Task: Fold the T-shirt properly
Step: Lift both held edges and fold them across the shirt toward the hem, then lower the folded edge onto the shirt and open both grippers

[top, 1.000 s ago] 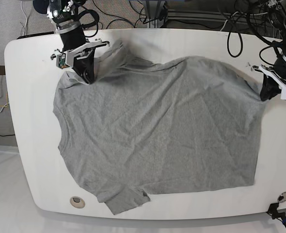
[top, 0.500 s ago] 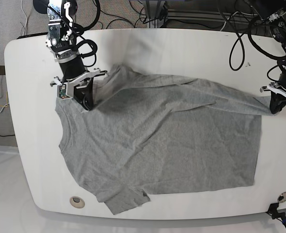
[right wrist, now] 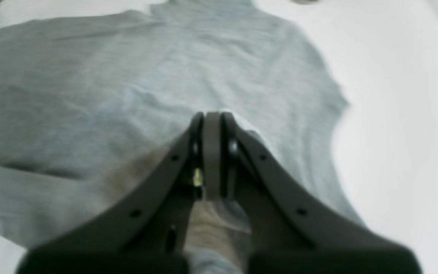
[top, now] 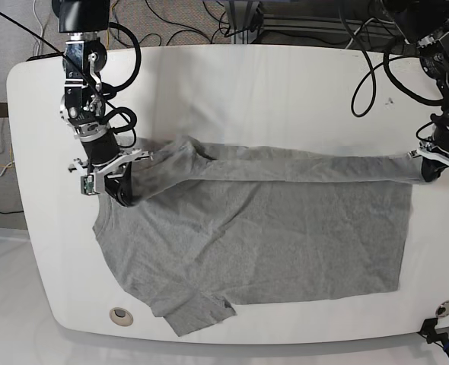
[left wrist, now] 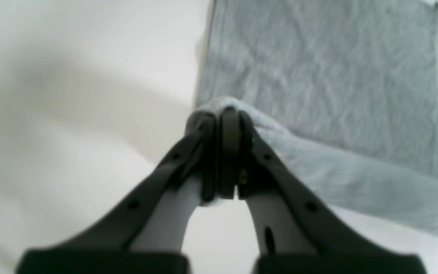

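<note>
The grey shirt [top: 300,243] lies on the white table [top: 232,72], its far edge pinched in the closed jaws of the left gripper [top: 428,176] and right gripper [top: 125,199]. The edge is best kept taut and level, laid down evenly, then released.

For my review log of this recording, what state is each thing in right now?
T-shirt: partly folded, its far edge turned over, lightly wrinkled, one sleeve sticking out at the near edge.
Left gripper: fingers closed on the T-shirt.
Right gripper: fingers closed on the T-shirt.
</note>
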Controlling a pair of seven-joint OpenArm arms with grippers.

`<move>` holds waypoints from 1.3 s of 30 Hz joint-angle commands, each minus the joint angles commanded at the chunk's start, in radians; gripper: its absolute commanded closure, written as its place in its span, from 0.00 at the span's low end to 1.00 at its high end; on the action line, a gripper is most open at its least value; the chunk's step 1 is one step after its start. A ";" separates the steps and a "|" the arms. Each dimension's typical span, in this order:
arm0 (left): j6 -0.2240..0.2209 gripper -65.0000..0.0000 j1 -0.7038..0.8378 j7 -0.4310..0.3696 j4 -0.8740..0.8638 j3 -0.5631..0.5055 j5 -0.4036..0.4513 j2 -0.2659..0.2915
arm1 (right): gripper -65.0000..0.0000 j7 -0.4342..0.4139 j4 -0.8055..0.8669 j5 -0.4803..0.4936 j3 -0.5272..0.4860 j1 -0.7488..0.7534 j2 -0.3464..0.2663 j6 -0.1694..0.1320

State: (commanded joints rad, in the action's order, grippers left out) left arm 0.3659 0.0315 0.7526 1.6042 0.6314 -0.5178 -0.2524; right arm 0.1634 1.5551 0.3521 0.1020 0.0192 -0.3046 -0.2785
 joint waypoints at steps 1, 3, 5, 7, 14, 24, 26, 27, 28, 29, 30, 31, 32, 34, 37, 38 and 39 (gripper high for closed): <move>0.000 1.00 -0.015 0.000 -0.008 -0.003 0.002 0.000 | 0.98 0.000 -0.015 0.000 0.000 -0.017 0.000 -0.008; 0.000 1.00 -0.048 0.000 -0.026 -0.015 0.031 0.000 | 0.98 0.000 -0.044 0.000 0.000 -0.049 0.000 -0.017; 0.000 1.00 -0.081 -0.002 -0.031 -0.034 0.074 0.000 | 0.98 0.000 -0.075 0.000 -0.003 -0.080 0.000 -0.023; 0.002 1.00 -0.120 -0.002 -0.041 -0.057 0.107 0.000 | 0.98 0.000 -0.106 0.000 -0.005 -0.109 0.000 -0.023; 0.005 1.00 -0.235 -0.008 -0.195 -0.092 0.184 0.000 | 0.98 0.000 -0.207 0.000 -0.006 -0.199 0.000 -0.046; 0.006 1.00 -0.295 -0.138 -0.364 -0.181 0.209 -0.038 | 0.98 0.000 -0.336 0.000 -0.008 -0.295 0.002 -0.058; 0.021 1.00 -0.298 -0.149 -0.382 -0.183 0.209 -0.038 | 0.98 0.000 -0.353 0.000 -0.008 -0.310 0.002 -0.058; 0.038 1.00 -0.299 -0.155 -0.388 -0.183 0.210 -0.038 | 0.98 0.000 -0.368 0.000 -0.008 -0.318 0.002 -0.058; 0.044 1.00 -0.299 -0.161 -0.390 -0.183 0.212 -0.040 | 0.98 0.000 -0.382 0.000 -0.008 -0.327 0.002 -0.058; 0.046 1.00 -0.298 -0.169 -0.390 -0.183 0.212 -0.043 | 0.98 0.000 -0.400 0.000 -0.008 -0.333 0.002 -0.058; 0.048 1.00 -0.298 -0.173 -0.390 -0.183 0.212 -0.048 | 0.98 0.000 -0.411 0.000 -0.008 -0.338 0.002 -0.058; 0.048 1.00 -0.298 -0.175 -0.391 -0.183 0.212 -0.051 | 0.97 0.000 -0.420 0.000 -0.008 -0.339 0.003 -0.058; 0.048 1.00 -0.298 -0.175 -0.397 -0.183 0.212 -0.051 | 0.97 0.000 -0.422 0.000 -0.008 -0.339 0.003 -0.058; 0.049 1.00 -0.299 -0.175 -0.416 -0.184 0.212 -0.054 | 0.97 0.000 -0.422 0.000 -0.008 -0.338 0.005 -0.058; 0.049 1.00 -0.299 -0.175 -0.422 -0.186 0.212 -0.066 | 0.97 0.000 -0.423 0.000 -0.008 -0.338 0.005 -0.057; 0.049 1.00 -0.299 -0.175 -0.423 -0.186 0.212 -0.066 | 0.97 0.000 -0.423 -0.002 -0.008 -0.338 0.005 -0.054; 0.049 1.00 -0.299 -0.175 -0.423 -0.186 0.212 -0.068 | 0.95 0.000 -0.423 -0.002 -0.008 -0.338 0.005 -0.051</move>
State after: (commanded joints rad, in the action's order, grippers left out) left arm 0.4150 -0.2677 0.5777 1.1807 0.4457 -0.3061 -0.3199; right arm 0.1634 1.1316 0.3506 0.0944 -0.3184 -0.3000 -0.3291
